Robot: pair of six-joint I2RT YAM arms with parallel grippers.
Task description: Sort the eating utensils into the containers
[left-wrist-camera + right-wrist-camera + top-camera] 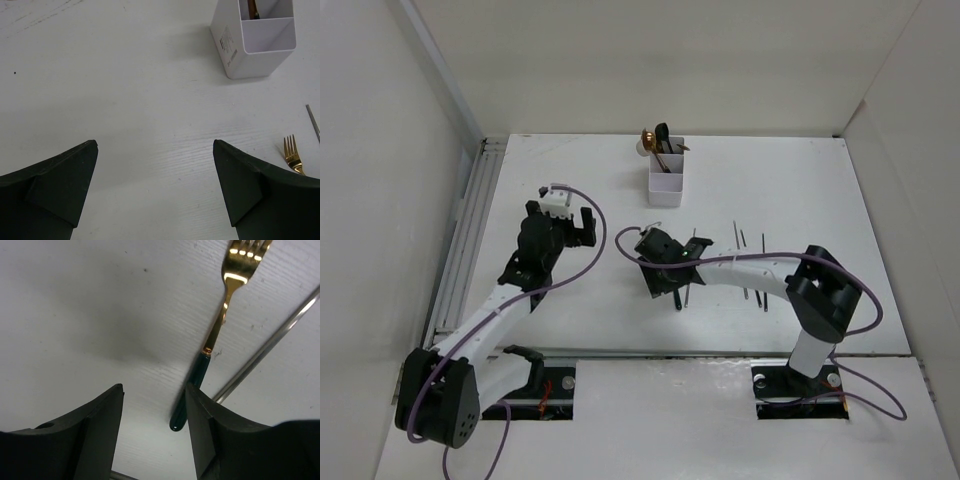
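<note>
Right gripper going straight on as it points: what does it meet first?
Probably the dark handle end of the gold fork, lying just inside its jaws on the table; depth unclear.

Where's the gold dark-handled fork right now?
The gold fork lies on the table in the right wrist view, handle tip in the gap of the right pincer, a chopstick beside it.

Bright, even light from overhead fills all 3 views, and the matte white worktop point(600, 310) reads pale grey without burnt-out patches. In the right wrist view a broad, soft-edged shadow lies on it left of the gold black-handled fork point(201, 369), whose polished tines throw hard white glints. The blunt black fingers point(100, 435) there look soft at their near ends. The left wrist view stays crisp out to the small white plastic 3-compartment organiser point(255, 50).
</note>
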